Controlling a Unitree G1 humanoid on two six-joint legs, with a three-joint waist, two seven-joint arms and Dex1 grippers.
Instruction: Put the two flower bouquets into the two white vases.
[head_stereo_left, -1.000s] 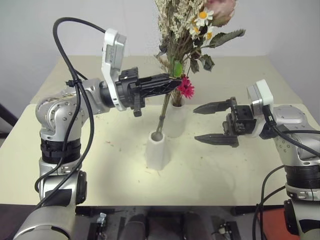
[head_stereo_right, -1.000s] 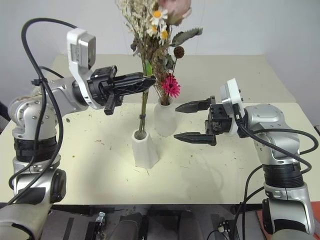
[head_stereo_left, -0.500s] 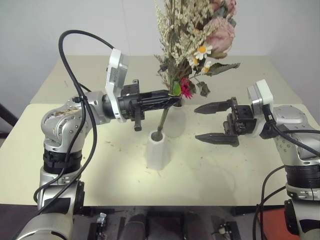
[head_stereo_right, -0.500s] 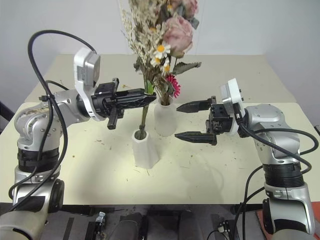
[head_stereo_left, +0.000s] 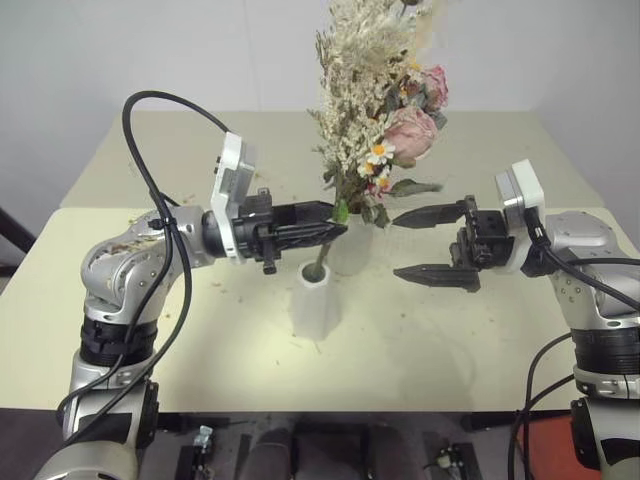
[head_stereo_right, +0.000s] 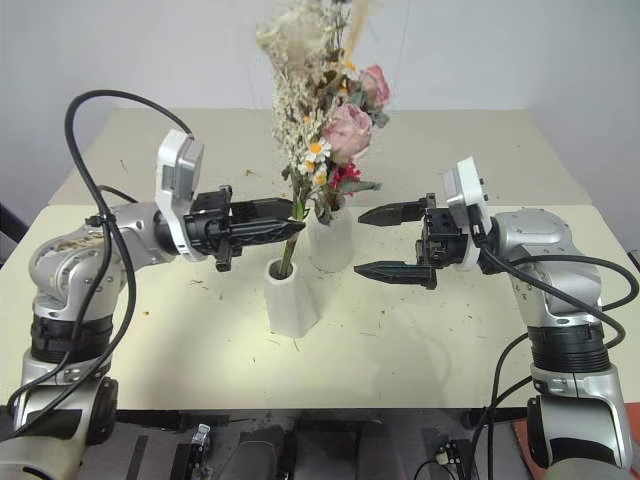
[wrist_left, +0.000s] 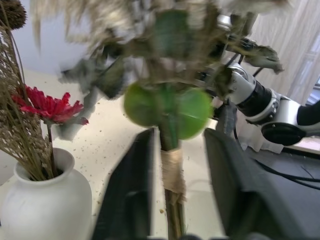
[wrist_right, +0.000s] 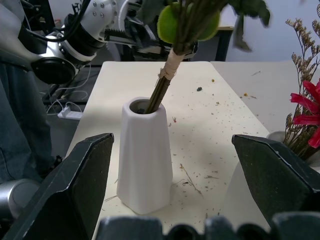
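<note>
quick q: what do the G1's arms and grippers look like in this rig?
Both arms are silver-grey metal with black bands at the joints, and thick black cables loop loosely outside them. Each wrist carries a white box-shaped camera housing. The left gripper and right gripper are all black: a blocky base with two long fingers tapering to pointed tips, ridged along their length.

Our arms are silver metal with rounded joints banded in black. Each wrist bears a white camera block. The left hand (head_stereo_left: 325, 222) and right hand (head_stereo_left: 420, 244) have long, tapered black fingers with ridged inner faces. Thick black cables loop from both arms.
</note>
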